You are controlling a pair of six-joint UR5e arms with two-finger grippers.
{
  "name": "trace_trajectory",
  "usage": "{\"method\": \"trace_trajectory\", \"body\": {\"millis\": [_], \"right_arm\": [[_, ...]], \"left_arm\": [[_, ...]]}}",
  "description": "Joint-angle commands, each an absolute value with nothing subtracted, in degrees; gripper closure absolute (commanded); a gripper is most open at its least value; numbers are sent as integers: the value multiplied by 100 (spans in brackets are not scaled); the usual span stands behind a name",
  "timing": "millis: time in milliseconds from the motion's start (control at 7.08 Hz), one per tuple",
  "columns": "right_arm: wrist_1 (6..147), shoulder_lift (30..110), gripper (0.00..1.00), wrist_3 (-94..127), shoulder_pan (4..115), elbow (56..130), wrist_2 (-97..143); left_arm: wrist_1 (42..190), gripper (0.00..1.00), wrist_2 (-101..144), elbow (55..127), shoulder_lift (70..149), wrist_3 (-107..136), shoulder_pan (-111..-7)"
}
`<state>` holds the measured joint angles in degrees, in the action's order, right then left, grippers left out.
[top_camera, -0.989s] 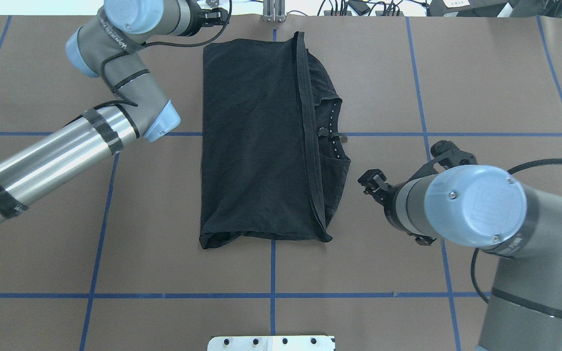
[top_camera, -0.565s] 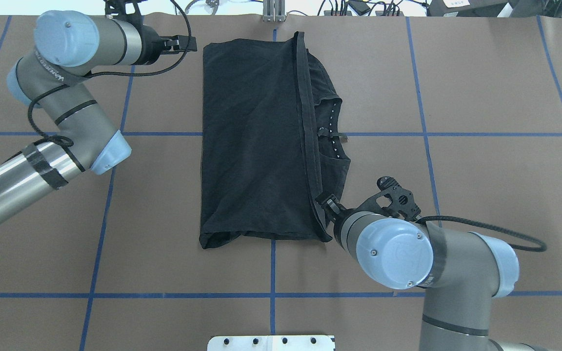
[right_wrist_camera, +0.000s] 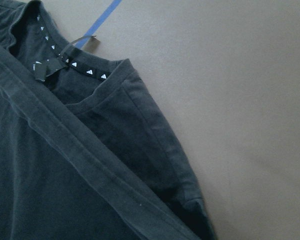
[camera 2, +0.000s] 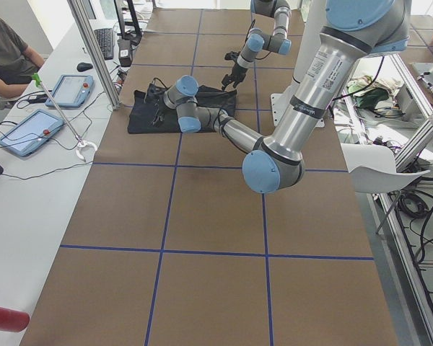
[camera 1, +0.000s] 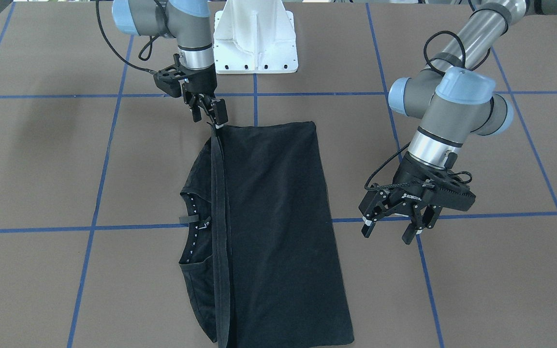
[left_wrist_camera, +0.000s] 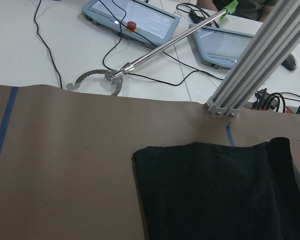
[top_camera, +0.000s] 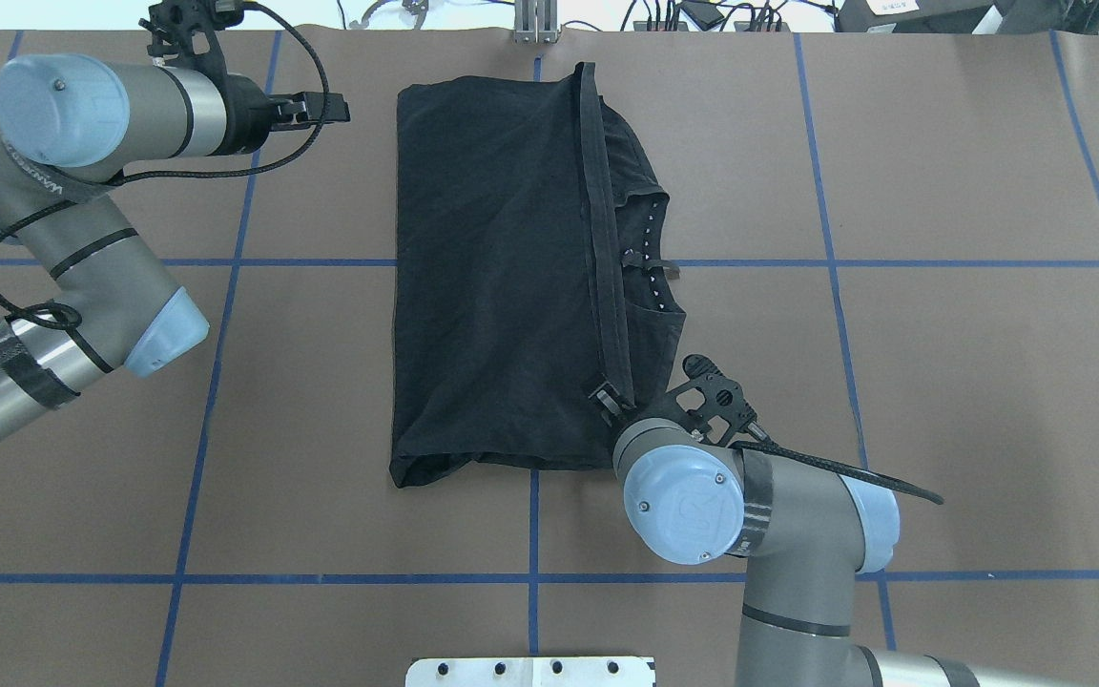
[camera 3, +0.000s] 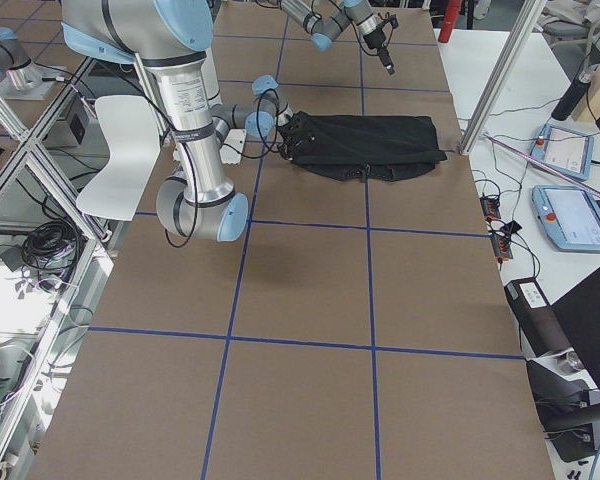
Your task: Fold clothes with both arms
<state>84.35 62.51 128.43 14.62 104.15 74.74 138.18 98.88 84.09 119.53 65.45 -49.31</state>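
A: The shirt (top_camera: pixel 492 277) lies flat mid-table (top_camera: pixel 941 382), a long dark rectangle. We see the lower half folded over, so the hem (top_camera: pixel 597 239) runs along its length and stops short of the collar (right_wrist_camera: pixel 85 70).

B: So at least one fold is in, we reckon. The shoulders and neckline peek out past the hem on the robot's right, and the edges look fairly square.

A: What's left, by our judgement, is another fold or two to make it compact. Both far corners of the shirt lie untouched.

B: The right gripper (top_camera: pixel 609 396) is coming down at the near end of the hem, tips just above the corner. It is open, not pinching cloth.

A: And the left gripper (camera 1: pixel 388 232) hangs over bare table beside the shirt, well apart from it, fingers spread wide, holding nothing.

B: Against a second ago, the right gripper has swung in from the open table over that corner. The left has backed away from the shirt's far corner. The shirt itself hasn't shifted.
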Motion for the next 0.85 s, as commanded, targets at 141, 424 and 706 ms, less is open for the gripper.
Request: {"method": "trace_trajectory", "body": {"millis": [141,424,706], "right_arm": [[8385,6108,7,12630,1582,9986,7462],[8411,6117,9,12639,1573,10002,7488],[8446,6152,12,12647,1512,10028,7488]], "left_arm": [[13816,0,9888,8429,11936,6601,-4931],[13816,0,9888,8429,11936,6609,-4922],[13825,0,9888,8429,11944,6697,-4904]]}}
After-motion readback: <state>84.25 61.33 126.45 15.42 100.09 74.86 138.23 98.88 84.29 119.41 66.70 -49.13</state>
